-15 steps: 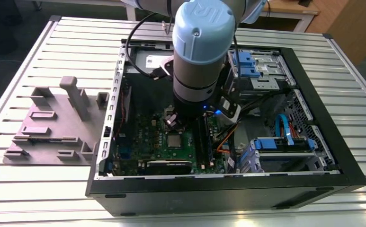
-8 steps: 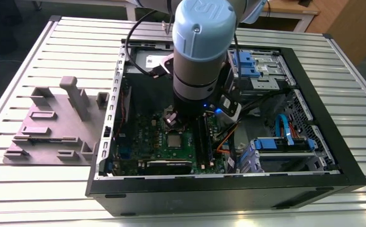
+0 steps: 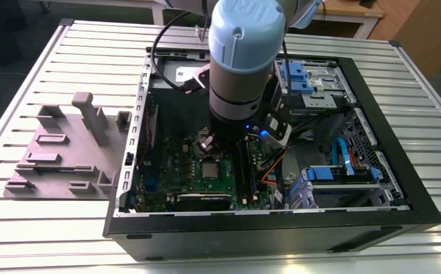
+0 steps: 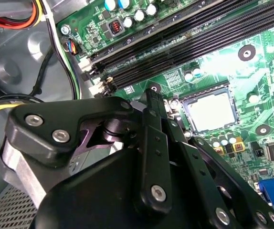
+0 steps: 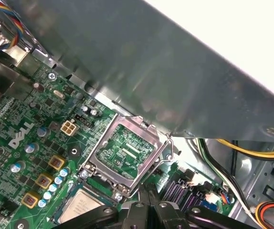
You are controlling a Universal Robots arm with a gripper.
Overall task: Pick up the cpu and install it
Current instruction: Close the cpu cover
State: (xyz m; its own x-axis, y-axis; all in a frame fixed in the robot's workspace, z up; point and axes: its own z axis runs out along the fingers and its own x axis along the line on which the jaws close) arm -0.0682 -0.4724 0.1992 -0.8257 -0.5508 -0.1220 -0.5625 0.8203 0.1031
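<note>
The gripper (image 5: pixel 149 204) hung low over the green board (image 5: pixel 36 109). Its fingers were clenched together, and as far as I could tell from the cramped view nothing sat between them. Just beside the fingertips the cpu (image 4: pixel 212 110) lay flat in its socket, silvery top up, apart from the fingers. Next past it the metal frame (image 5: pixel 127 155) lay open, its wire lever (image 5: pixel 170 144) alongside. Farther off ran the black memory slots (image 4: pixel 189 43). Around everything stood the black case (image 3: pixel 281 234) on a slatted table (image 3: pixel 53 228). Grey blocks (image 3: pixel 60 154) sat well away from the tool.
</note>
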